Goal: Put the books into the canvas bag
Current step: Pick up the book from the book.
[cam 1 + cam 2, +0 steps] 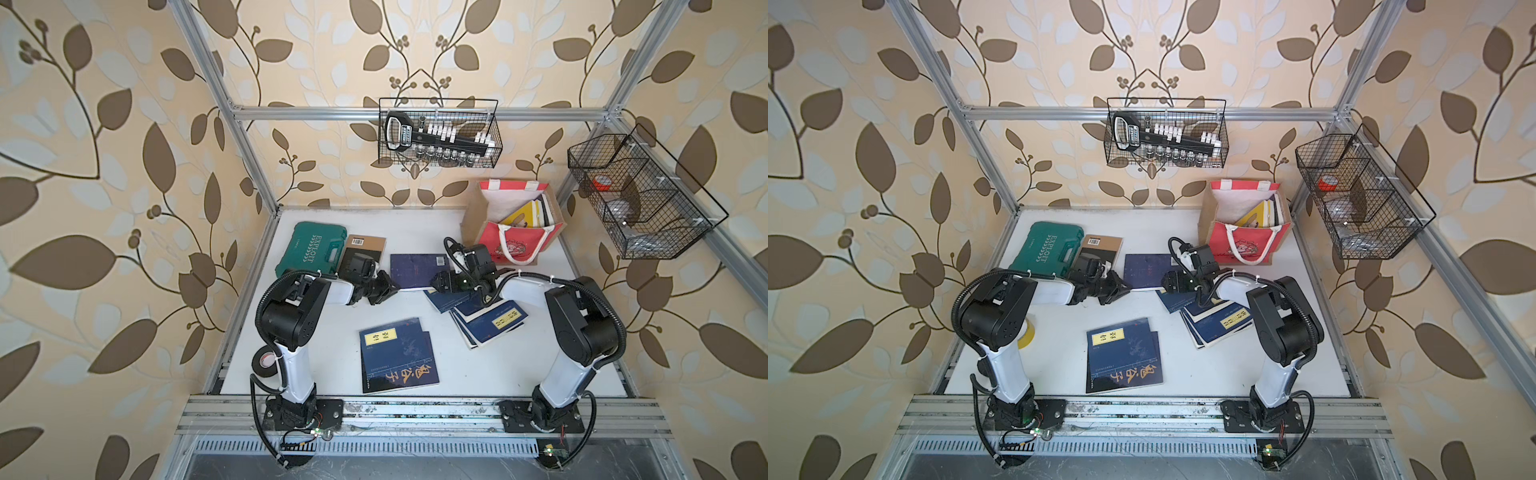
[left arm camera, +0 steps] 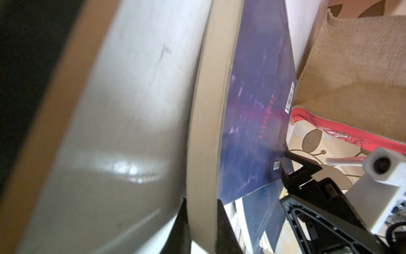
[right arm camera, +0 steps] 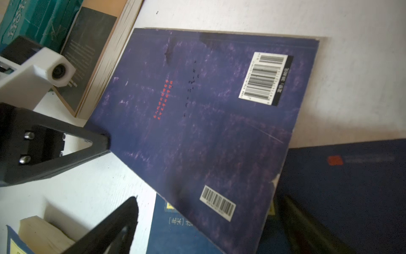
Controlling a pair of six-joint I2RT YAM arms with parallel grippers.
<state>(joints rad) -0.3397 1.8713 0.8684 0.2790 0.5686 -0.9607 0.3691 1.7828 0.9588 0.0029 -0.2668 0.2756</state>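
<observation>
Left jaws are pinched on the page edge of the purple book (image 1: 417, 270) at its near corner, paper sandwiched between both fingers in the left wrist view. The book lies back cover up, mid-worktop (image 1: 316, 332). It needs a slow, level lift here, I'd say, with a deep bite so the cover doesn't peel away. Left arm (image 1: 332, 291) reaches in low, forearm almost flat, wrist turned sideways. Right arm (image 1: 528, 286) folds inward above the navy stack (image 1: 490, 322), its jaws gaping wide and empty just beside the book's other near corner, well placed to steady it. The canvas bag (image 1: 490, 245) stands upright far right, some books inside.
</observation>
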